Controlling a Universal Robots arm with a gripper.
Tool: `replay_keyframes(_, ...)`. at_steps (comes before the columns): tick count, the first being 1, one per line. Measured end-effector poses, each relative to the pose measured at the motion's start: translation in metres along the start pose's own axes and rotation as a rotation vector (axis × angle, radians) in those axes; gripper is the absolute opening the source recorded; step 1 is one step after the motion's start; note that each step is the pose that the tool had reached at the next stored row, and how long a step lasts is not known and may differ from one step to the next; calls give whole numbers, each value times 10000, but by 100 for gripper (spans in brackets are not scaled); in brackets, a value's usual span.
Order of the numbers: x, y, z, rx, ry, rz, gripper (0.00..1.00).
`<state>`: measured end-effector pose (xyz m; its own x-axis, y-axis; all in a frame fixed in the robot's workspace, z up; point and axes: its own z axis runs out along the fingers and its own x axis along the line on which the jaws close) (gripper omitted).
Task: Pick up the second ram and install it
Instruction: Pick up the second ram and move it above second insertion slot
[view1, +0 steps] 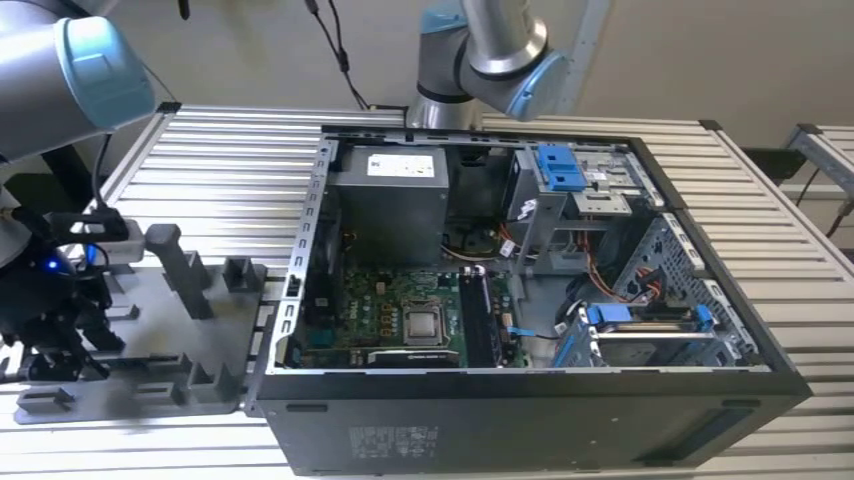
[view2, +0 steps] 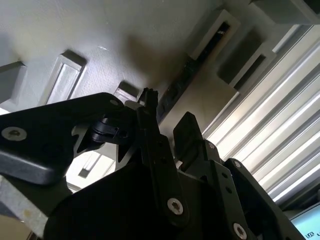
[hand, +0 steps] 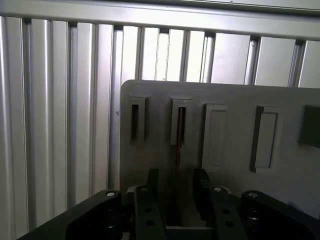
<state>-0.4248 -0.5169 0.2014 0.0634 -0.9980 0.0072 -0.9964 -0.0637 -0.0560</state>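
**Grey fixture plate (hand: 235, 100) bears the second ram (hand: 179, 145), pincer (hand: 176, 180) astride it**

A slatted aluminium bench (view1: 200, 150) carries an open black computer case (view1: 534, 420). At the exterior view's left it also carries the grey fixture plate (view1: 160, 335) with its upright posts (view1: 167, 250). The arm (view1: 487, 50) comes in from the upper left of that view. Its wrist end hangs low over the near left part of the plate, where the pincer (view1: 60, 345) is well apart from the case.

In the first wrist view the second ram shows edge-on as a thin dark line. It stands in one of the plate's narrow framed slots and runs from that slot to the pincer. A neighbouring slot (hand: 135, 120) lies just beside it.

The two black fingers (hand: 151, 195) stand one on each side of the stick, and the gap between them is clearly wider than the stick, so the pincer is part open. Pale plate shows between the stick and each finger. They seem not to press on it, though contact at the very tips is hard to judge from this angle.

In the second wrist view the stick (view2: 182, 80) is a dark strip along the plate, reaching in between the tips of the pincer (view2: 168, 105).

Inside the case lie a green motherboard (view1: 374, 310), a grey power supply (view1: 387, 200) at the far end and blue drive latches (view1: 561, 165) toward the right.
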Motion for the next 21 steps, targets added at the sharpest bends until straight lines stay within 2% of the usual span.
replay_keyframes(4,-23,-2,6,-27,-2,-1,42)
replay_keyframes(8,-25,-2,8,-251,-19,-54,42)
replay_keyframes(14,-25,-6,22,-256,-66,-120,42)
replay_keyframes(20,-25,-6,23,-256,-69,-137,42)
replay_keyframes(21,-25,-6,23,-256,-69,-139,40)
